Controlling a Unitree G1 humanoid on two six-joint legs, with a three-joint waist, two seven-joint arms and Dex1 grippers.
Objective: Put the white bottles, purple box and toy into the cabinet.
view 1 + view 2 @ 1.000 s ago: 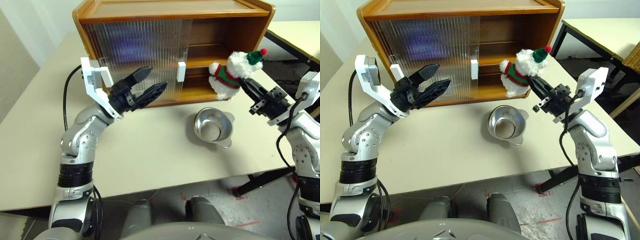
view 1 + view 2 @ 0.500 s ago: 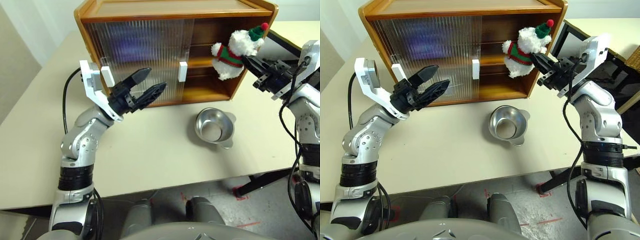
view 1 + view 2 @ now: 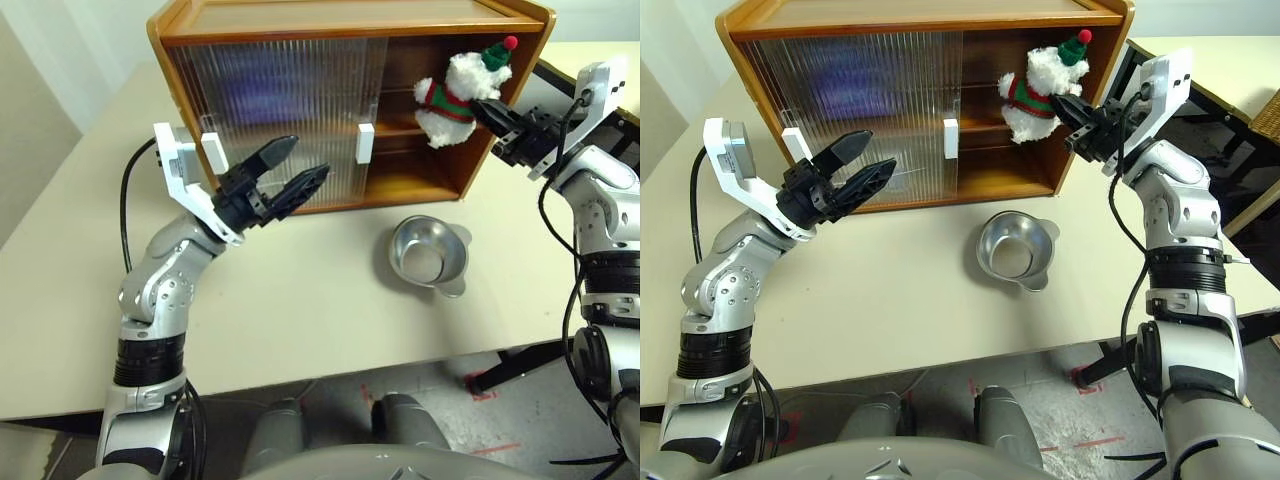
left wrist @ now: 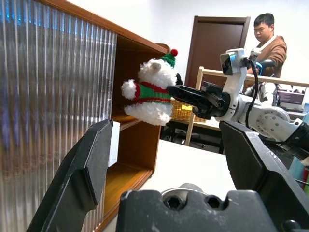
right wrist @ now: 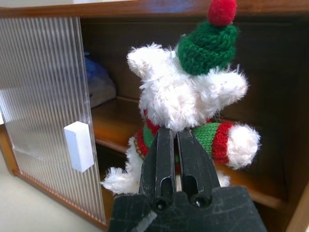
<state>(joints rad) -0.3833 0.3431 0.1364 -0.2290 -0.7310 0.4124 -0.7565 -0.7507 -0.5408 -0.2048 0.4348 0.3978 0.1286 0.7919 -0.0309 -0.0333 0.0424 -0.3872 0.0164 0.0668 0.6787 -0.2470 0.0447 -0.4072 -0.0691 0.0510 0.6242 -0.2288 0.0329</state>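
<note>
The head stereo pair looks forward and down on the cabinet at upper centre. The left wrist view looks level across its front. The right wrist view faces its open side closely. All share it.

This looks like a robotics lab or test room set up in an office. A plain beige desk carries a staged wooden cabinet. The left wrist view shows white walls, a dark brown door, a person at the upper right, and cluttered equipment. The bare concrete floor carries red marks at the bottom.
</note>
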